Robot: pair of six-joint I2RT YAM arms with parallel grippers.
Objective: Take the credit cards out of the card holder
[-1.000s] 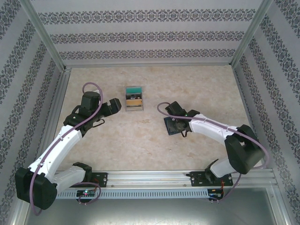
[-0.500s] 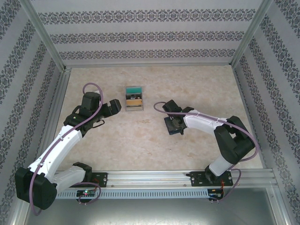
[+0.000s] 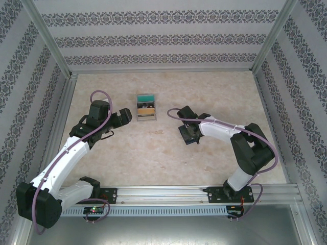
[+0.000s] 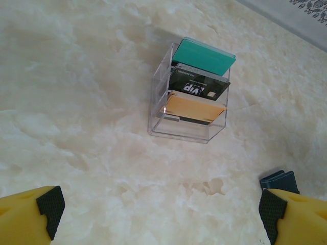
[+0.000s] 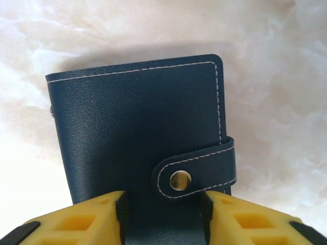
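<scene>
The card holder (image 5: 138,117) is a navy wallet with white stitching, lying flat on the marble table with its snap tab fastened. The credit cards are in the clear plastic stand. My right gripper (image 5: 163,204) points down over the wallet's near part. Its yellow fingers stand partly apart, covering both sides of the face, and the tab's end shows between them. From above, the right gripper (image 3: 188,133) sits on the card holder (image 3: 184,139) right of centre. My left gripper (image 4: 161,212) is wide open over bare table, a corner of the card holder (image 4: 278,179) by its right finger.
A clear plastic stand (image 4: 159,102) with a teal, a black and a gold card in its tiers stands ahead of the left gripper (image 3: 125,116). From above, the stand (image 3: 145,107) is left of centre. Patterned walls and metal rails enclose the table.
The right arm's elbow has swung in towards the centre, and its gripper has shifted slightly up and left over the wallet. The left arm has not moved.
</scene>
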